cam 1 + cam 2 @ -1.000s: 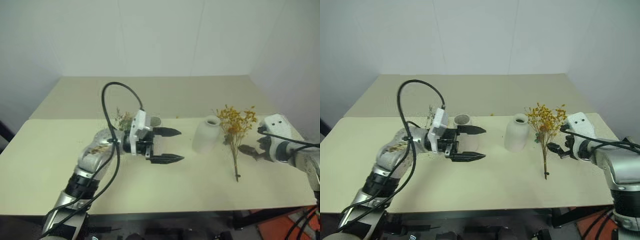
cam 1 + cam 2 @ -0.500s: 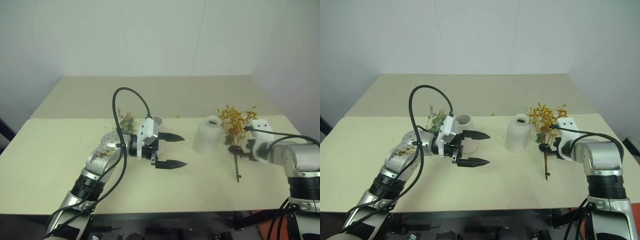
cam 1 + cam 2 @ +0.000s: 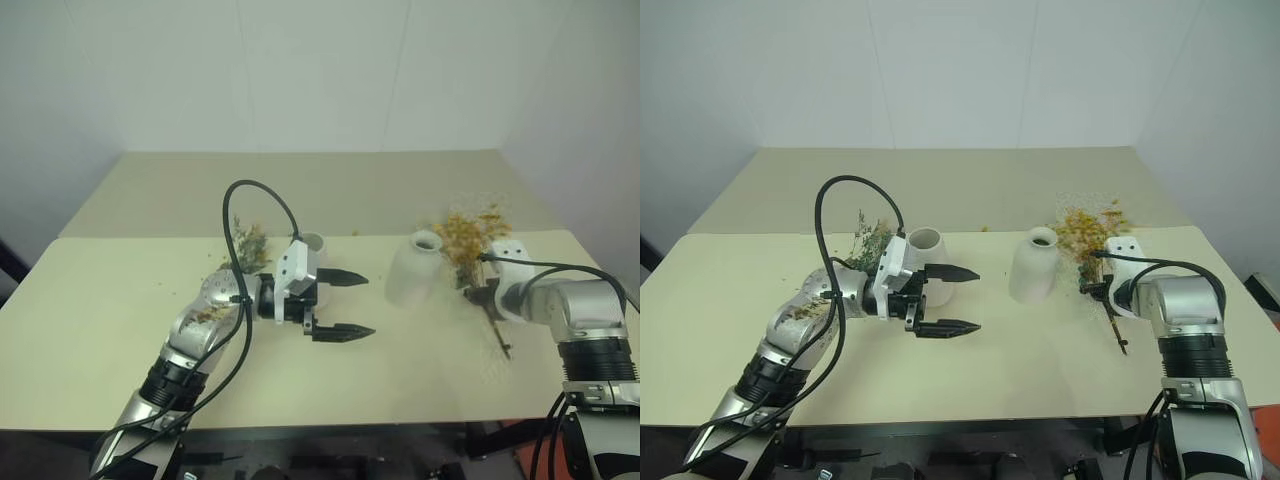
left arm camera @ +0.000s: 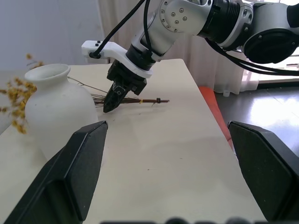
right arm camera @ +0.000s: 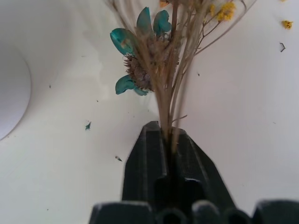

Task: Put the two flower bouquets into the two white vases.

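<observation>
The right gripper (image 3: 1102, 291) has pinched shut on the yellow-orange bouquet's (image 3: 1087, 228) stems near the table's (image 3: 1040, 370) right edge, beside the rounder vase (image 3: 1033, 267), seemingly to lift it in, while the left gripper (image 3: 960, 299) hangs open mid-table.

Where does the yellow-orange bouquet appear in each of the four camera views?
Left eye view: yellow-orange bouquet at the right, just right of the bulbous vase, its stems in the right gripper.
Right eye view: same place, right of the bulbous vase.
Left wrist view: its stems lie on the table under the right gripper, behind the vase.
Right wrist view: its stems rise from between the shut jaws.
Shared landmark: the bulbous vase.
</observation>
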Tool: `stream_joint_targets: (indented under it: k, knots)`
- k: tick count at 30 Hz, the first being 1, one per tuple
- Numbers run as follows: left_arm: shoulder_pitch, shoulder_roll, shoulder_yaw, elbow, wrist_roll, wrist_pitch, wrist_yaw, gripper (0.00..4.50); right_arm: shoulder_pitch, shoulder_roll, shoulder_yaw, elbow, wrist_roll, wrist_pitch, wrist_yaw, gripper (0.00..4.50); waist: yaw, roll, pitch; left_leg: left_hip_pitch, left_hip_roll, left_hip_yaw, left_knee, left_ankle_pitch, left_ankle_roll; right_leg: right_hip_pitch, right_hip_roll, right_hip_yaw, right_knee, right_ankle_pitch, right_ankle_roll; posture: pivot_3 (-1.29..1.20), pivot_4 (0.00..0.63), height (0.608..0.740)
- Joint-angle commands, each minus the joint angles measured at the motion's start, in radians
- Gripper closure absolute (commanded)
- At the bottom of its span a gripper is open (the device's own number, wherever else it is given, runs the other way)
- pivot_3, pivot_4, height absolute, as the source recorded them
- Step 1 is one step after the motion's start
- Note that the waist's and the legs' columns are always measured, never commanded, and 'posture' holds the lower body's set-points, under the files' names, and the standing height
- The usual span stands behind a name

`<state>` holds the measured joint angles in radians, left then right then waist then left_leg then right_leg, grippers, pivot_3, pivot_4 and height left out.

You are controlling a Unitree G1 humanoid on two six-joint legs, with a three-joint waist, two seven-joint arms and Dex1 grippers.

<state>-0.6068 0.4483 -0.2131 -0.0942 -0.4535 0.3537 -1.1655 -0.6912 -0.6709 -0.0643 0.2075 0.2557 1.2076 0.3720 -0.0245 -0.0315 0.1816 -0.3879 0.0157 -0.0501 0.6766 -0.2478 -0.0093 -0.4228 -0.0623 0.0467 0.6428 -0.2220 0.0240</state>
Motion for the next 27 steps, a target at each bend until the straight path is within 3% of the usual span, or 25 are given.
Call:
stream_joint_targets:
  k: [1,5,10,13,16,20,27]
  knots:
    - [0.008,0.006,0.023,-0.035,-0.011,-0.001,0.005,0.00,-0.018,-0.008,-0.042,-0.056,-0.012,0.004,-0.025,4.47,0.000,0.000,0.000,0.000,0.000,0.000,0.000,0.000,0.000,0.000,0.000,0.000,0.000,0.000,0.000,0.00,0.150,0.740]
    - [0.004,0.011,0.027,-0.031,-0.010,-0.002,0.002,0.00,-0.008,0.049,-0.160,-0.127,-0.055,-0.101,-0.180,4.47,-0.001,0.000,0.000,0.000,0.000,0.000,0.000,0.000,0.000,0.000,0.000,0.000,0.000,0.000,0.000,0.00,0.150,0.740]
    - [-0.005,0.026,0.032,-0.015,-0.005,-0.004,-0.004,0.00,0.025,0.149,-0.295,-0.328,-0.093,-0.433,-0.333,4.47,0.001,0.001,0.000,-0.001,0.000,0.000,0.000,0.000,0.000,-0.001,0.000,0.000,0.000,0.000,0.000,0.00,0.150,0.740]
    - [-0.002,0.040,0.038,-0.011,-0.009,-0.006,-0.015,0.00,0.019,0.211,-0.311,-0.427,-0.109,-0.625,-0.386,4.47,-0.005,0.001,0.000,-0.001,0.000,0.000,-0.001,0.000,0.000,-0.002,0.000,0.000,0.000,0.000,0.000,0.00,0.150,0.740]
    - [-0.003,0.047,0.042,-0.006,-0.006,-0.006,-0.016,0.00,0.001,0.242,-0.319,-0.460,-0.107,-0.712,-0.411,4.47,-0.009,0.001,0.000,0.000,0.000,0.000,-0.001,0.000,0.000,-0.001,0.000,0.000,0.001,0.000,0.000,0.00,0.150,0.740]
    - [-0.004,0.050,0.044,0.001,-0.002,-0.011,-0.016,0.00,-0.051,0.356,-0.386,-0.479,0.051,-0.802,-0.402,4.47,-0.015,0.002,0.000,0.001,0.000,0.000,-0.001,0.000,0.000,-0.001,0.000,0.000,0.001,0.000,0.000,0.00,0.150,0.740]
    - [0.014,0.064,0.045,-0.017,0.009,-0.012,-0.010,0.00,-0.044,0.484,-0.274,-0.461,0.082,-0.925,-0.354,4.47,-0.022,0.003,0.000,0.001,0.000,0.000,-0.001,0.000,0.000,-0.001,0.000,0.000,0.002,0.000,0.000,0.00,0.150,0.740]
